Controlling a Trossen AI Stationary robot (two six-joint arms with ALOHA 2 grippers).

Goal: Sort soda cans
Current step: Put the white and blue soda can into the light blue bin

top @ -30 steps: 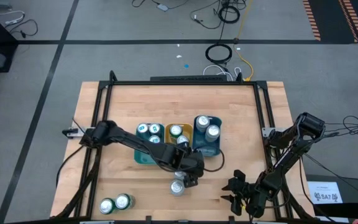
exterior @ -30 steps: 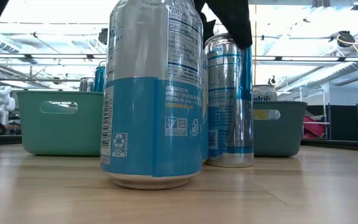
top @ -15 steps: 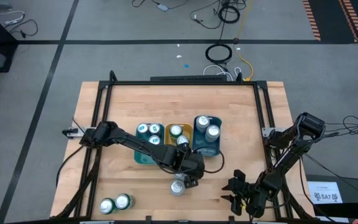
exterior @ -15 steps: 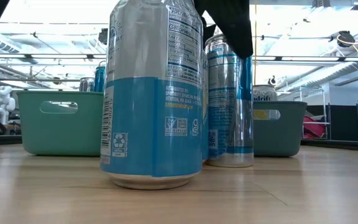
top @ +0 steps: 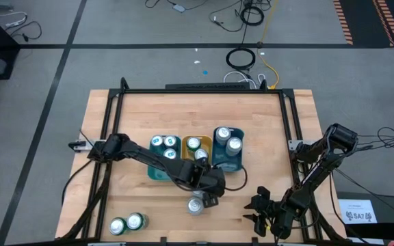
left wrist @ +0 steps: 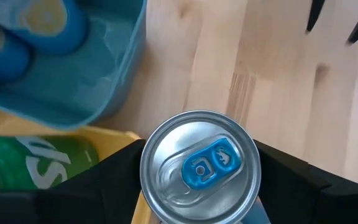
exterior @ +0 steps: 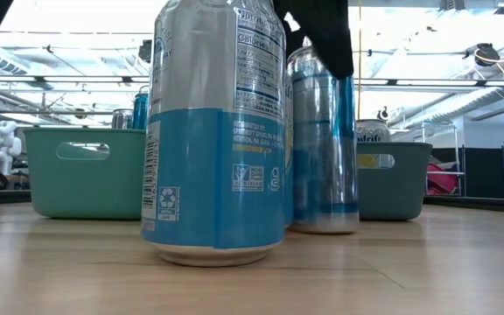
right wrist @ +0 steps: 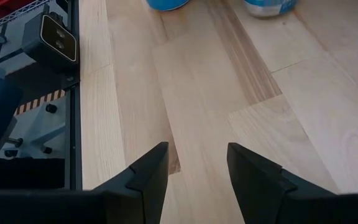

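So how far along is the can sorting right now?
Partly done. Cans already stand in the teal tray, the yellow tray and the blue tray. The left gripper is closed around a blue-tabbed can. Two more blue cans and two green cans wait on the table. The right gripper sits open by the table's edge.

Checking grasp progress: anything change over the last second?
Barely. In the low view the rear blue can, under the left hand, has shifted and tilted slightly; it looks motion-blurred now. In the left wrist view the fingers flank that can. The front blue can, the trays' cans, the two near-left cans and the parked right hand have not moved.
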